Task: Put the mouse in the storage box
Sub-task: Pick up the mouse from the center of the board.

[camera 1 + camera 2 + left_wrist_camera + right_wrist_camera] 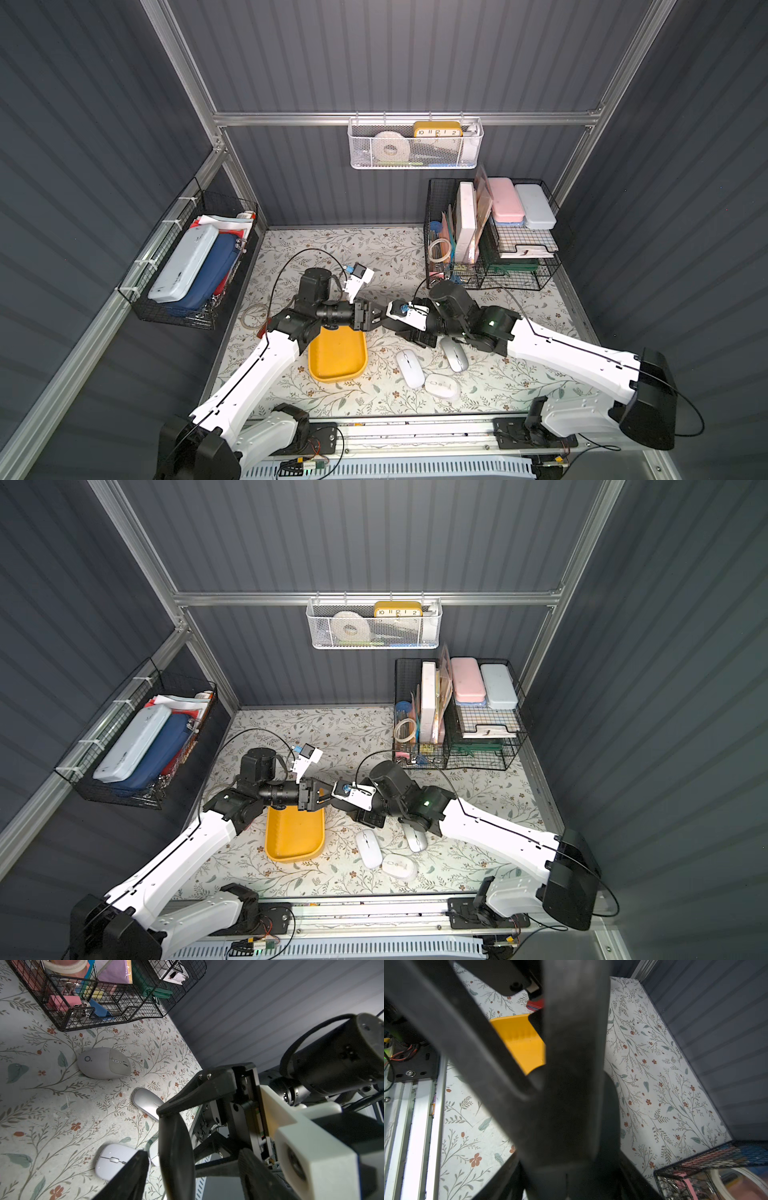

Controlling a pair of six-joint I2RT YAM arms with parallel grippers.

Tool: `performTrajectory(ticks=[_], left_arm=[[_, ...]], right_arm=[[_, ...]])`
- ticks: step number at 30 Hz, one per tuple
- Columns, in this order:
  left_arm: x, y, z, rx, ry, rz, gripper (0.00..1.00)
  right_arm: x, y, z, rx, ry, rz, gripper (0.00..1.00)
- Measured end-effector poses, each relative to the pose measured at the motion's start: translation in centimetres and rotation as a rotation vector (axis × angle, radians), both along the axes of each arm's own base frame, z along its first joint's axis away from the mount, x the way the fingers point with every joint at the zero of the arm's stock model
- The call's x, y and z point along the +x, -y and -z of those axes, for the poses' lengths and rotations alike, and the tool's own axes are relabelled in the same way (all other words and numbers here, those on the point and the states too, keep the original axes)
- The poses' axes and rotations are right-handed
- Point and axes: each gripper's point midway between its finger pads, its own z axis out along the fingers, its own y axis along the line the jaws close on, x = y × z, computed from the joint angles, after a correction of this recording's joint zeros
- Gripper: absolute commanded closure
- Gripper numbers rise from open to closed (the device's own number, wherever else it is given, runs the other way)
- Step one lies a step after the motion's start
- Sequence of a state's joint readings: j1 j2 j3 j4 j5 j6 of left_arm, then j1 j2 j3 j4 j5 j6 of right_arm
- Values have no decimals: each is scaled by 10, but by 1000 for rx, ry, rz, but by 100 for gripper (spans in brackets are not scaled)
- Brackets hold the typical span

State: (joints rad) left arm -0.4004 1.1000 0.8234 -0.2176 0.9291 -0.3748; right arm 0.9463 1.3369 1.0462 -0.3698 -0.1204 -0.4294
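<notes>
Both arms meet over the middle of the floral cloth [332, 249], wrists turned toward each other.

- Black mouse [174, 1147]: aloft between the two arms, seen edge-on from the left wrist. It is not on the cloth and not in the box.
- Storage box [336, 361]: a yellow tray lying flat, left of centre under the left arm. The mouse hangs just off its far right corner.
- Right gripper [392, 323]: clenched on the black mouse from the right side.
- Left gripper [379, 318]: reaches in from the left. Its fingers [197, 1093] bracket the mouse, one tip at its rim and the other well clear of the opposite rim. Cannot tell whether the first presses on it.
- On the cloth, right of the box:
  - a white mouse [409, 368]
  - a silver mouse [455, 353] just right of it
  - a second white mouse [442, 385], nearer
- Grey mouse [104, 1064]: farther back, near the black wire basket [490, 266] at far right.
</notes>
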Motion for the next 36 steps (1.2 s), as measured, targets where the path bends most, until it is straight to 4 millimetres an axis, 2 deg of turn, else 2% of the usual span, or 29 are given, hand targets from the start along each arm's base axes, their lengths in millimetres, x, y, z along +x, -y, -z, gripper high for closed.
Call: performTrajectory(ticks=[7,12,16,18,19,21,24,25,30,36], left_arm=[[4,0,10,26,-33,-21,48],[8,0,17,48,-50,-36,68],[9,1,22,56,-71,-39,73],[9,1,22,57,-71,-39,82],[9,1,22,57,-72,-39,88],[9,0,23,59,-74,-41,94],[10,0,24,67,-74,-50,97],[11,-1,25,71,-76,-56,98],[19,-7,32,112,-65,-134,100],[40,-27,36,193,-53,-332,97]], right_arm=[[8,-5,1,-11,28,12,60],[11,-6,-2,-2,45,20,60],[11,-5,-1,-9,45,23,59],[11,-5,0,-9,45,23,57],[11,-5,0,-9,45,23,55],[12,-6,0,-10,44,23,42],[12,-6,0,-7,46,25,14],[13,-8,-3,6,50,28,1],[18,-9,-16,82,81,71,1],[25,16,-22,124,119,185,1]])
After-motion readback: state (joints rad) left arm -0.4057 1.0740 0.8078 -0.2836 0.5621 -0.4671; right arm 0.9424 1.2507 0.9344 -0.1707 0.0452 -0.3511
